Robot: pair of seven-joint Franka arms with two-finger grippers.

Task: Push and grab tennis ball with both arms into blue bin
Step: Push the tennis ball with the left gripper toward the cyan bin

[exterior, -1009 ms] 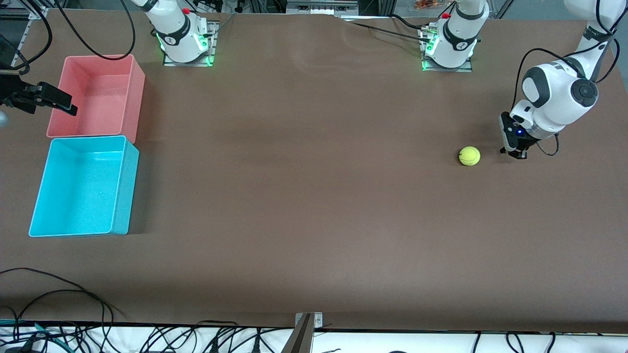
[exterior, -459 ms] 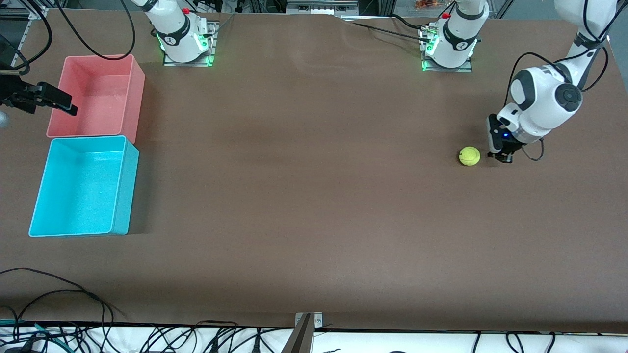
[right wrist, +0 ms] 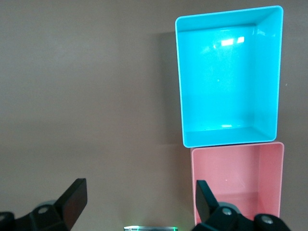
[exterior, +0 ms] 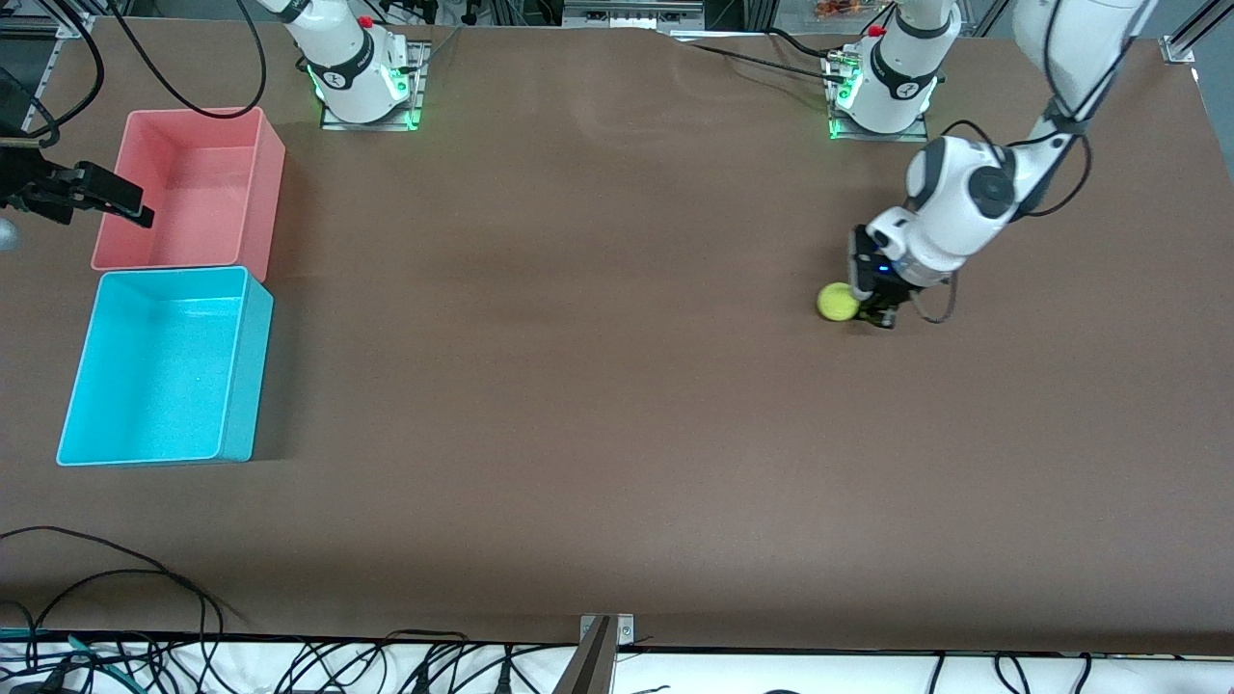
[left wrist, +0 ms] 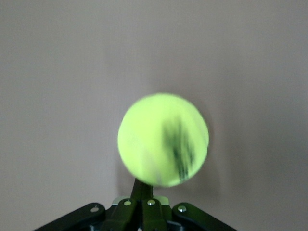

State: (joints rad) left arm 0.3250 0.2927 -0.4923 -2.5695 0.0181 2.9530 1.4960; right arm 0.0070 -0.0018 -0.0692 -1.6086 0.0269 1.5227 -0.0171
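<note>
The tennis ball (exterior: 837, 302) lies on the brown table toward the left arm's end. My left gripper (exterior: 879, 316) is shut and low at the table, its fingertips touching the ball on the side away from the bins. In the left wrist view the blurred ball (left wrist: 163, 139) sits right against the closed fingers (left wrist: 141, 190). The blue bin (exterior: 246, 376) stands empty at the right arm's end, nearer the front camera than the pink bin. My right gripper (exterior: 130, 207) waits open and empty over the table's end beside the pink bin; its wrist view shows the open gripper (right wrist: 139, 202) and the blue bin (right wrist: 226, 77).
A pink bin (exterior: 270, 183) of similar size stands empty against the blue bin, farther from the front camera; it also shows in the right wrist view (right wrist: 236, 178). A wide stretch of bare brown table lies between the ball and the bins. Cables hang along the table's near edge.
My left gripper swept toward the right arm's end, met the ball and pushed it that way. The right arm has not moved.
</note>
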